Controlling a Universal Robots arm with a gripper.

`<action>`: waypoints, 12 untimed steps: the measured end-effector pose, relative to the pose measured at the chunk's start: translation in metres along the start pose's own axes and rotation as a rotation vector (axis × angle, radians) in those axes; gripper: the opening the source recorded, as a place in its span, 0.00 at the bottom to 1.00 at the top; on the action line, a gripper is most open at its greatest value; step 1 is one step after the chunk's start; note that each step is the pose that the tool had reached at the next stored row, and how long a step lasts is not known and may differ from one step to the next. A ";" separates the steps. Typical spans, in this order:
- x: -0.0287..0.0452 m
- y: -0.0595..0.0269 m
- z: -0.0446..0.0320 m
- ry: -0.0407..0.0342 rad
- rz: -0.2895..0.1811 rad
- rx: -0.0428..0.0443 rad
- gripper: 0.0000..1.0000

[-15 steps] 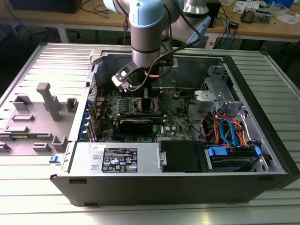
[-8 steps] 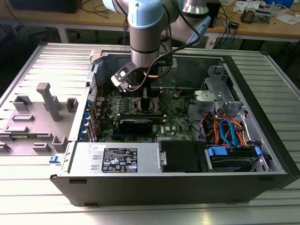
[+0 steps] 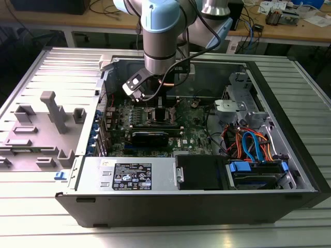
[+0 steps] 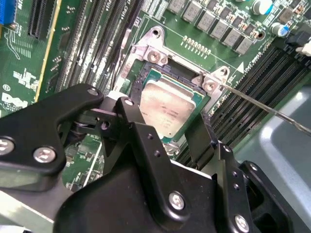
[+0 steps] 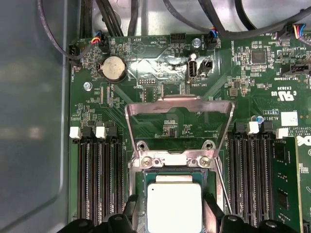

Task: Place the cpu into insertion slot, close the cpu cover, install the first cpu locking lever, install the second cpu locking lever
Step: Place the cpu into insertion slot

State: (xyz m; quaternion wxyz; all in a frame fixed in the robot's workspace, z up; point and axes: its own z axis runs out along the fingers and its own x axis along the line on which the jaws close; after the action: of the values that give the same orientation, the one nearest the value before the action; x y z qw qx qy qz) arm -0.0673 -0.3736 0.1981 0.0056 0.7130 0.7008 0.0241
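Observation:
The cpu (image 5: 174, 206), a silver-topped square chip, lies flat in the insertion slot (image 5: 141, 187), also seen as the cpu (image 4: 170, 107) in the second wrist view. My gripper (image 5: 172, 221) hangs low over it, open, with one black finger (image 5: 132, 211) on each side of the chip and a narrow gap to it. The cpu cover (image 5: 177, 103) stands flipped up from its hinge beyond the slot. A thin wire locking lever (image 4: 265, 108) sticks out free beside the slot. In the exterior view my gripper (image 3: 158, 106) reaches down into the case over the board.
Long black memory slots (image 5: 99, 179) flank the socket on both sides. A round coin cell (image 5: 112, 68) and black cables (image 5: 112, 19) lie beyond the cover. The open case (image 3: 289, 129) holds drives and coloured cables at the exterior view's right, and a grey fixture (image 3: 51, 111) stands at its left.

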 end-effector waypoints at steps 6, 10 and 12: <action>-0.0019 0.0000 -0.0004 -0.0008 0.000 -0.0002 0.62; -0.0025 0.0000 -0.0005 -0.0059 0.000 -0.0001 0.62; -0.0029 0.0001 -0.0005 -0.0068 0.000 -0.0003 0.62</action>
State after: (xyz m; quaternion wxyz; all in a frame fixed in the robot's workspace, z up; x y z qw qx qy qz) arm -0.0672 -0.3765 0.1985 0.0081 0.7129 0.7009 0.0218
